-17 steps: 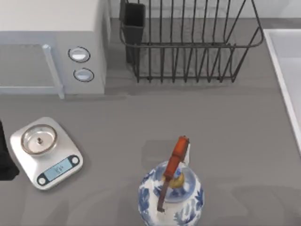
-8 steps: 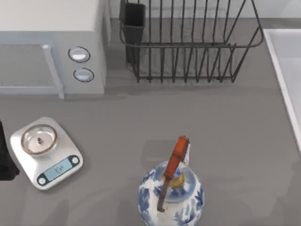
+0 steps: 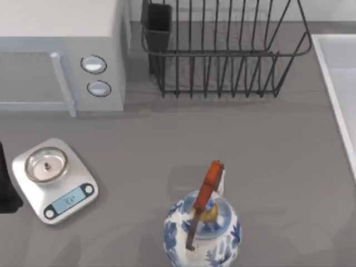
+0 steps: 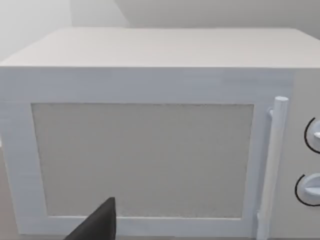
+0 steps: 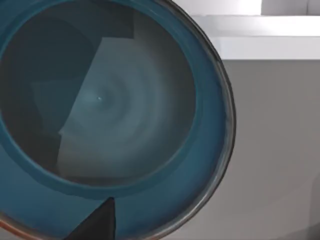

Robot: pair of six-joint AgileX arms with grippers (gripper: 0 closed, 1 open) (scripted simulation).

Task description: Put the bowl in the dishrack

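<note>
The teal-blue bowl (image 5: pixel 100 100) lies close under my right wrist camera, seen from above with its inside bare, on the grey counter (image 5: pixel 275 150). A dark part of my right gripper (image 5: pixel 97 222) reaches in over the bowl's near rim. The dishrack (image 3: pixel 222 53), dark wire with a black utensil cup (image 3: pixel 158 28) at its left corner, stands at the back of the table in the top view. My left arm (image 3: pixel 4 186) is parked at the table's left edge. A dark tip of my left gripper (image 4: pixel 100 225) points at the white microwave (image 4: pixel 150 150).
The white microwave (image 3: pixel 61 50) stands at the back left. A kitchen scale (image 3: pixel 54 181) with a round steel plate sits front left. A blue-and-white patterned pot (image 3: pixel 201 231) with a red-brown handle stands front centre. A white raised ledge (image 3: pixel 342 83) runs along the right side.
</note>
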